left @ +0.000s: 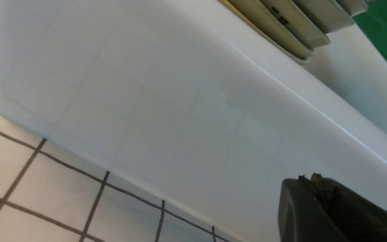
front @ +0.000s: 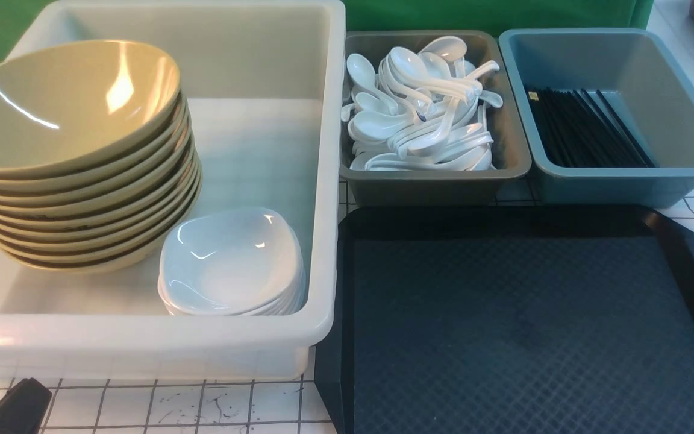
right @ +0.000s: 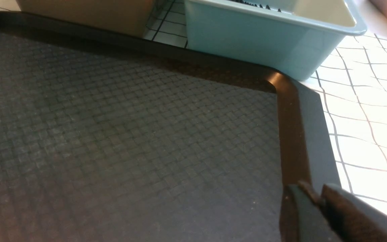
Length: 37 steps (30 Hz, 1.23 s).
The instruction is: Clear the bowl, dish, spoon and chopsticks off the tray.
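Since the tray (front: 522,325) shows bare, with bowl (front: 70,108) and dish (front: 229,259) stacked in the white tub (front: 329,181), spoon (front: 419,114) in the grey bin (front: 509,163), chopsticks (front: 588,129) in the blue bin (front: 612,181), you park: right gripper (right: 319,198) fingers together, left gripper (left: 314,188) shut.

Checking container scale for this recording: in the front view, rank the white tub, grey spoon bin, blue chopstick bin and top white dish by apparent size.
1. white tub
2. and 3. blue chopstick bin and grey spoon bin: look alike, so unranked
4. top white dish, though nearer the camera
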Tool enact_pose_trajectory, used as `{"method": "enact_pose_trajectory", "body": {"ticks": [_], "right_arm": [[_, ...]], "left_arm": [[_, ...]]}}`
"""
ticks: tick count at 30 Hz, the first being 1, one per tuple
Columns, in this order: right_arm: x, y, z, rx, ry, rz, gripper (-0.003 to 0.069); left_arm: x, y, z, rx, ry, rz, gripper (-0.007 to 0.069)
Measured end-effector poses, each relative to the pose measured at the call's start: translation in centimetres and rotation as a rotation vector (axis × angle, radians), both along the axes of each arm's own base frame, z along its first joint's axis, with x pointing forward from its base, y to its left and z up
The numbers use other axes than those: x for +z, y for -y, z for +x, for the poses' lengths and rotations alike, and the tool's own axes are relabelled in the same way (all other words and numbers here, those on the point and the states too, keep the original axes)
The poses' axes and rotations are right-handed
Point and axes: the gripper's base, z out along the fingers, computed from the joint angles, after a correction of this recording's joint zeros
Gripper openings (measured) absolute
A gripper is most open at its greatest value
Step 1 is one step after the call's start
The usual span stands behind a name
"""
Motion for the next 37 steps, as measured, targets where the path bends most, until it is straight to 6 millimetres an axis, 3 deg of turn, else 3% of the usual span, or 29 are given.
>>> {"method": "enact_pose_trajectory", "body": {"ticks": [37], "right_arm": [[0.00, 0.00, 0.00, 0.000, 0.000, 0.000, 0.0131]], "left_arm": [[0.00, 0.00, 0.00, 0.004, -0.001, -0.013, -0.0001]]}}
